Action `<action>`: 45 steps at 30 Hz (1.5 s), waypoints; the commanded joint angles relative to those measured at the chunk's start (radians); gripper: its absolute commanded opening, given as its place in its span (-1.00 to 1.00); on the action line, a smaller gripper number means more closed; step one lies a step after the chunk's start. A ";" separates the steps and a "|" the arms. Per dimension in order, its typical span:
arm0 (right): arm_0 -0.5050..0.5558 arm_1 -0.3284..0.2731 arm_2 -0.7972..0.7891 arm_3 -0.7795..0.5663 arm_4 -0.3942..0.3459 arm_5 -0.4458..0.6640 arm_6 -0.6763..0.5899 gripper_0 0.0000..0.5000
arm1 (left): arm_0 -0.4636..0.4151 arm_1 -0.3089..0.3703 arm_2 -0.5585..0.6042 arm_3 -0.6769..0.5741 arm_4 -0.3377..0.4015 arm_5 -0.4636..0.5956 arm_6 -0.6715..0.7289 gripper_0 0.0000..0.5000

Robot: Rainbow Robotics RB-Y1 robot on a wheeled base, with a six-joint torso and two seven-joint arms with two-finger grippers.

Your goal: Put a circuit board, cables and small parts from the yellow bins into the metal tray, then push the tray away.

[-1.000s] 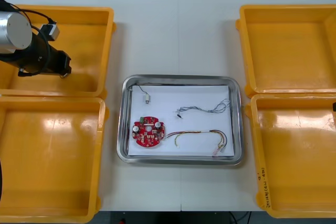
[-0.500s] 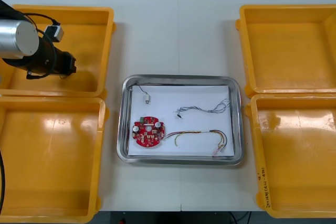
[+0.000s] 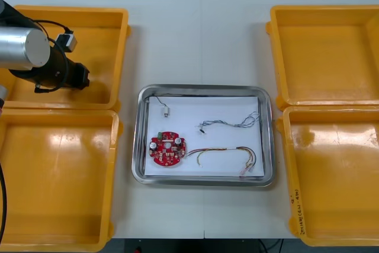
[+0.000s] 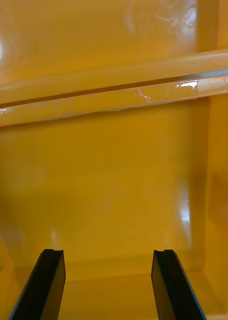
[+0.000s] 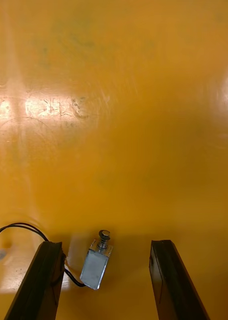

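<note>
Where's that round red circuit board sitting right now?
In the front view the round red circuit board lies inside the metal tray, at its near left corner, left of the red and yellow cable.

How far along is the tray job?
Done: the metal tray holds a circuit board, a blue-white cable, a red-yellow cable and a small metal part. In hand: the open left gripper straddles another small part in its yellow bin. Left: tray it, push the tray away. Right gripper idles open over a bin.

Black cable [image 5: 16, 227] partly behind left pincer [image 5: 104, 244] finger [image 5: 43, 280]
</note>
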 commanded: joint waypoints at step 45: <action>0.012 -0.020 -0.035 -0.048 -0.009 -0.005 0.105 1.00 | -0.025 -0.008 0.096 -0.167 -0.056 0.287 0.105 -1.00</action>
